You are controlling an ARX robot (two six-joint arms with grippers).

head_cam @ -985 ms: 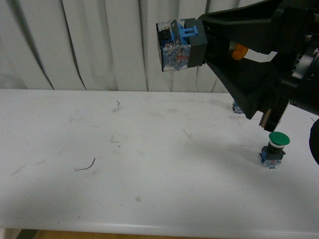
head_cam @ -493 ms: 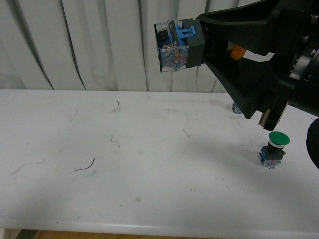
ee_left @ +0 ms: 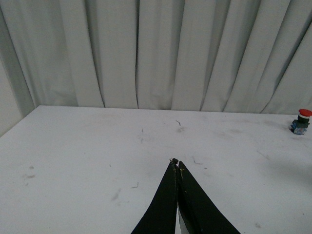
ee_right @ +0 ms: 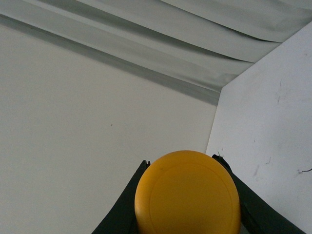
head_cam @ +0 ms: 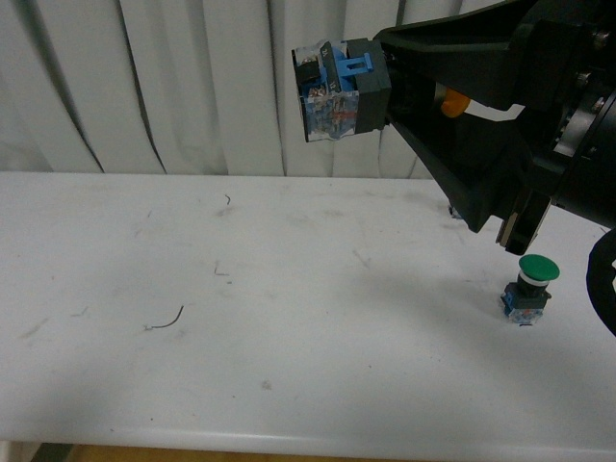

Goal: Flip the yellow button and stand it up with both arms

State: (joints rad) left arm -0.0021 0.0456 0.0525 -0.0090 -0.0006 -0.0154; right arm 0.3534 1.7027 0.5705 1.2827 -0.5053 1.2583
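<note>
While the white table [head_cam: 241, 318] fills the front view, the right arm [head_cam: 539, 106] is raised high above its far right part, reaching leftward and roughly level. The right gripper [head_cam: 390, 82] has its 2 jaws clamped on the yellow button [head_cam: 332, 91]. It holds the button in the air on its side, blocky blue-and-clear base pointing left, orange cap back toward the wrist. The left gripper [ee_left: 176, 162] hovers above the table, jaws pressed together on nothing. A green-capped switch [head_cam: 531, 286] stands upright on the table below the right arm. A red-capped switch [ee_left: 301, 121] stands near the curtain [ee_left: 146, 53].
</note>
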